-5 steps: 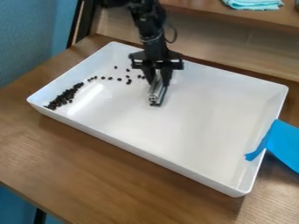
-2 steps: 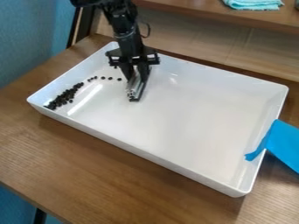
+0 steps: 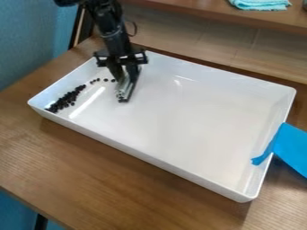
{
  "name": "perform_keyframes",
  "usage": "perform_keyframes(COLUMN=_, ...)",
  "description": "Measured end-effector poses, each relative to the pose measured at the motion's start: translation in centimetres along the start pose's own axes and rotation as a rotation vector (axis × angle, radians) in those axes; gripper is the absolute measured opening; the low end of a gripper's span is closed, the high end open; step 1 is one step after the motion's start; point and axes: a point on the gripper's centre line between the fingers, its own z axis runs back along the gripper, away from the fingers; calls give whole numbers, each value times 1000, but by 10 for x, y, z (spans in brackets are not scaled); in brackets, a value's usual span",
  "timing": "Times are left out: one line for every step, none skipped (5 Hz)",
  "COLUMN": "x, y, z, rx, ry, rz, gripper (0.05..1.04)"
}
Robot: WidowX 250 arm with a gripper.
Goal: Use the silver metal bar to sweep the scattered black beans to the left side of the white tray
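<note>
End effector (image 3: 124, 77) clamped around a metal bar (image 3: 123, 92), most black beans (image 3: 64, 99) seem gathered near the tray's (image 3: 186, 126) corner, leaving a few stragglers (image 3: 106, 80) to sweep.

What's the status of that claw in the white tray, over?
Gripper closed on silver bar, inside white tray. Dark beads piled at tray's left end, a few strung toward bar.

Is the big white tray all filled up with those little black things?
No, the white tray is mostly bare: the little black things cover just a strip near its left end.
</note>
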Motion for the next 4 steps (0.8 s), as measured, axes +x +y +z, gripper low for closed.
perform_keyframes(x=-8, y=23, z=3, rx=-2, ry=-3, rz=7, gripper=373)
perform_keyframes(x=-11, y=34, z=6, rx=9, ry=-36, rz=-22, gripper=373)
perform_keyframes(x=-9, y=41, z=9, rx=54, ry=-76, rz=-79, gripper=373)
perform_keyframes(x=-5, y=51, z=11, rx=123, ry=-90, rz=-117, gripper=373)
